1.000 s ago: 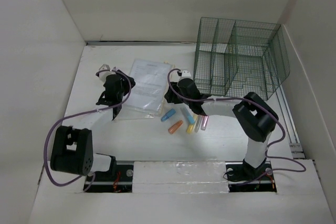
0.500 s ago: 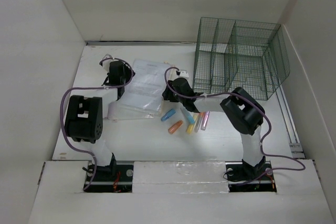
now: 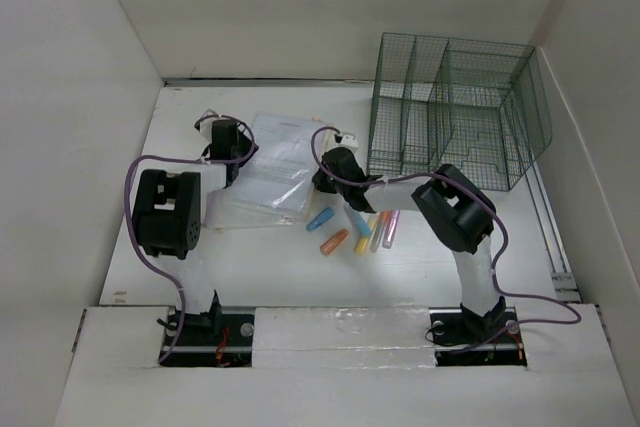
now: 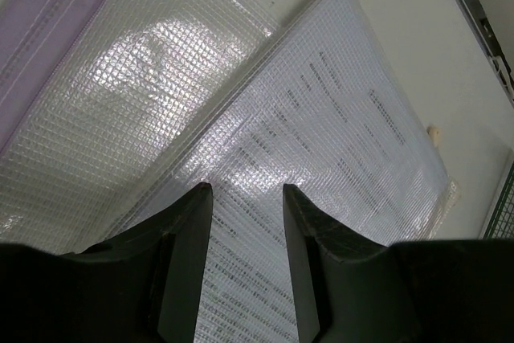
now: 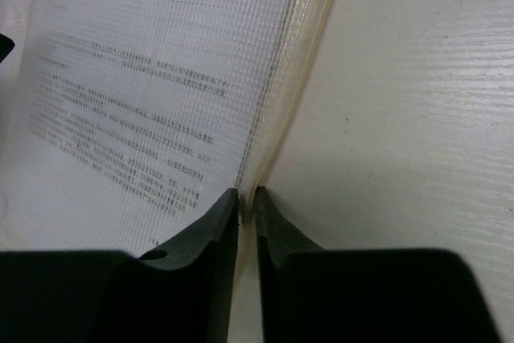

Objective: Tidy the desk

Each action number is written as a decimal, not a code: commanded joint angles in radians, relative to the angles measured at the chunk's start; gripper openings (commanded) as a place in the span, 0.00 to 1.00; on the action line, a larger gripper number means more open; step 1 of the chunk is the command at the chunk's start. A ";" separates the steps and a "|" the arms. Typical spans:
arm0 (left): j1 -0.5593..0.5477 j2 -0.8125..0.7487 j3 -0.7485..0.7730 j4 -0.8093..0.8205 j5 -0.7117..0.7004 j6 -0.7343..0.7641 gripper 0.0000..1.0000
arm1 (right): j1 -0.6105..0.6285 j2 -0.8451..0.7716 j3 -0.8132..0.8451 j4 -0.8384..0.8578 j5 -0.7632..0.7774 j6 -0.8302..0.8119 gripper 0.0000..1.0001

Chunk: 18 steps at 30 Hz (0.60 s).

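Only close-up: right hand pinches pouch.

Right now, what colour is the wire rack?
The rack is dark green, clearest from the top camera.

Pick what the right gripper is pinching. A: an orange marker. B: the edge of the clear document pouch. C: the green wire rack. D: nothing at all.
B: in its wrist view, the right gripper pinches the seam edge of the document pouch.
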 commanded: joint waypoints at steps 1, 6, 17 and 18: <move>0.004 -0.006 0.020 0.029 0.027 0.001 0.35 | 0.001 -0.001 0.036 0.035 0.029 0.007 0.16; -0.020 -0.103 -0.040 0.087 0.060 0.016 0.26 | 0.010 -0.042 0.008 0.059 0.049 -0.003 0.06; -0.164 -0.455 -0.342 0.148 0.214 0.123 0.26 | 0.028 -0.182 -0.023 0.090 0.030 -0.085 0.00; -0.181 -0.500 -0.353 0.136 0.214 0.140 0.27 | 0.028 -0.189 -0.021 0.090 0.016 -0.094 0.00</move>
